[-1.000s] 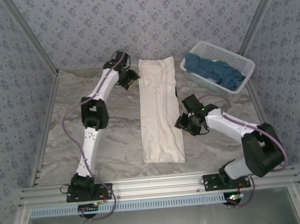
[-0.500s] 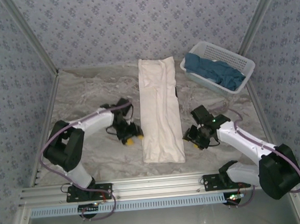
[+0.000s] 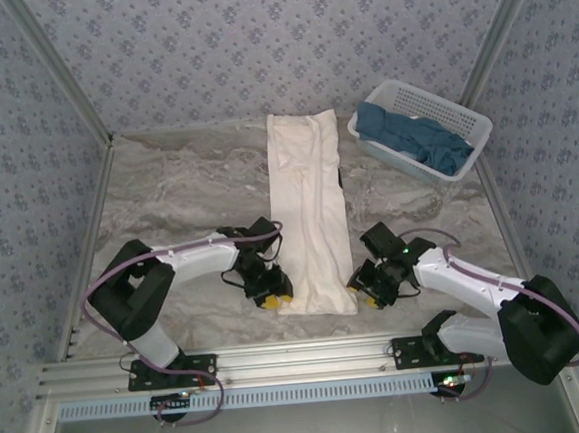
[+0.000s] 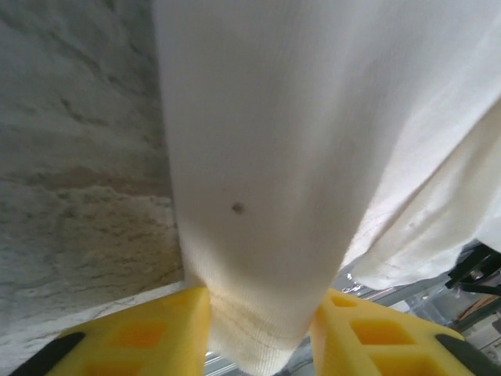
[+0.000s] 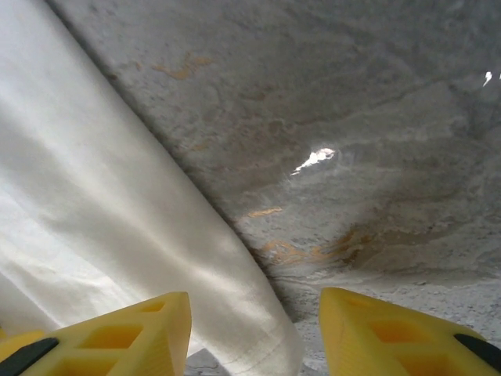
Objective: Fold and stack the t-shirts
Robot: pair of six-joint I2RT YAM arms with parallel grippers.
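Lower centre: the left gripper (image 3: 274,298) is closing around the near-left hem, not yet gripping it, of the cream t-shirt (image 3: 309,205), a long folded strip running up the table (image 3: 168,206). The right gripper (image 3: 368,291) has its fingers spread around the near-right corner, not gripping it. Risk: if you lift now, neither corner comes up. Upper right: teal t-shirts (image 3: 414,138) in the basket (image 3: 468,120), well apart and not in the way.

Left jaws moved from the cream t-shirt (image 3: 309,205) far end to its near left corner, not yet pinching cloth. Right jaws drew back to near right corner.
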